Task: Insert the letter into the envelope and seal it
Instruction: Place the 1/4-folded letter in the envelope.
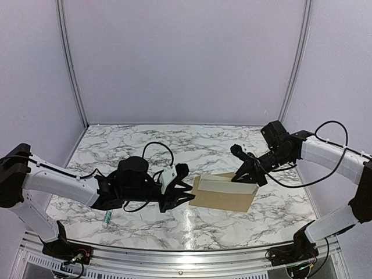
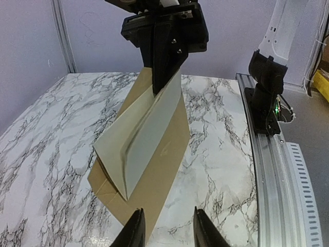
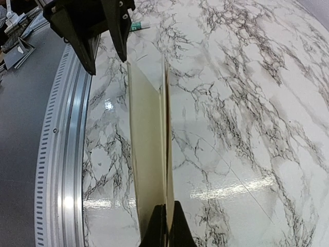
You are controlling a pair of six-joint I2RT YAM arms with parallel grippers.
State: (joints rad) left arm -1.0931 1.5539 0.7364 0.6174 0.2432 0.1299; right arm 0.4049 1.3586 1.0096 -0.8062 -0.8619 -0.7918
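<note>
The tan-brown envelope (image 1: pixel 224 199) is held up above the marble table (image 1: pixel 145 145). Over it sits the cream letter (image 1: pixel 225 185), folded into a V and held at its right end. My right gripper (image 1: pixel 256 178) is shut on that end, and the paper's edge runs straight out from between its closed fingers (image 3: pixel 165 226). The left wrist view shows the letter (image 2: pixel 141 136) rising with the envelope (image 2: pixel 162 170) up to the right gripper (image 2: pixel 163 85). My left gripper (image 1: pixel 185 195) hovers just off the envelope's left end, open (image 2: pixel 167 229), with nothing between its fingers.
A small white and green tube (image 1: pixel 107 218) lies on the table near the left arm's forearm. The metal rail (image 1: pixel 186 253) runs along the near table edge. The right arm's base (image 2: pixel 264 98) stands on that rail.
</note>
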